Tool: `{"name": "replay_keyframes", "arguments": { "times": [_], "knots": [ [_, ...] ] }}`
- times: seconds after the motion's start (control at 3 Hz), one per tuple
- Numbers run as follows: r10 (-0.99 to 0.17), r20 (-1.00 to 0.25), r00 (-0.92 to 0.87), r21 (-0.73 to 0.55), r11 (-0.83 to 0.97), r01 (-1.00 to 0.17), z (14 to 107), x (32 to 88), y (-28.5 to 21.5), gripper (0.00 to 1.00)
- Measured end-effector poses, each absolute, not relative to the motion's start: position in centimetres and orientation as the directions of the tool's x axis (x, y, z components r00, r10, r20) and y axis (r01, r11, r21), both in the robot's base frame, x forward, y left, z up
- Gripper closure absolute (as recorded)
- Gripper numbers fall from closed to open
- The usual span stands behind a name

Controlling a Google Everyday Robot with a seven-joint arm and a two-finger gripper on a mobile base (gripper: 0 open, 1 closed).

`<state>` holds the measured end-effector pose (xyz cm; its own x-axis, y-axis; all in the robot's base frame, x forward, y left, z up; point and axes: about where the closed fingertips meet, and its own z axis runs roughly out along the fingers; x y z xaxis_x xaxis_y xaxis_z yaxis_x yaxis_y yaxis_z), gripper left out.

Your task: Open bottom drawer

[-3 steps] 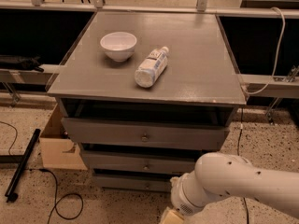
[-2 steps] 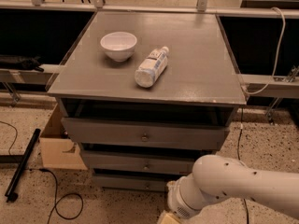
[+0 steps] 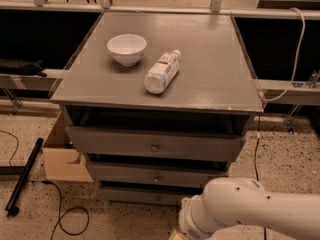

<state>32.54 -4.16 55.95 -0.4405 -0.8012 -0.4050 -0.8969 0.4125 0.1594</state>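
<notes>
Camera view. Open speckled floor (image 3: 125,224) in front of the grey cabinet (image 3: 210,64). On the left, hemmed in by a cardboard box (image 3: 62,156) against the cabinet's side, a black bar (image 3: 24,176) and a loop of cable (image 3: 60,219). On the right, filled by the white arm (image 3: 250,211) coming in low.

Gripper (image 3: 176,235) at the bottom edge, below and just right of the drawer knob (image 3: 158,200), mostly cut off. Spread or pressed together: not discernible.

On the flat cabinet top, a white bowl (image 3: 127,49) upright and a bottle (image 3: 162,72) lying on its side beside it.

Bottom drawer (image 3: 145,195): lowest of three fronts, under the middle drawer (image 3: 155,175). Thin strip facing the camera, long axis left to right, right end hidden behind the arm.
</notes>
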Motion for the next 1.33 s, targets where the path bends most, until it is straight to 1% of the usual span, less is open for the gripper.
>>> {"name": "replay_keyframes", "arguments": {
  "times": [0.33, 0.67, 1.0, 1.33],
  "knots": [
    [-0.815, -0.394, -0.425, 0.126, 0.411, -0.903, 56.2, 32.6, -4.1, 0.0],
    [-0.816, -0.367, -0.447, 0.076, 0.452, -0.889, 55.9, 33.3, -4.5, 0.0],
    [-0.799, -0.332, -0.502, 0.058, 0.514, -0.856, 54.3, 34.0, -5.7, 0.0],
    [-0.765, -0.277, -0.582, 0.113, 0.576, -0.81, 51.8, 35.8, -5.9, 0.0]
  ]
}}
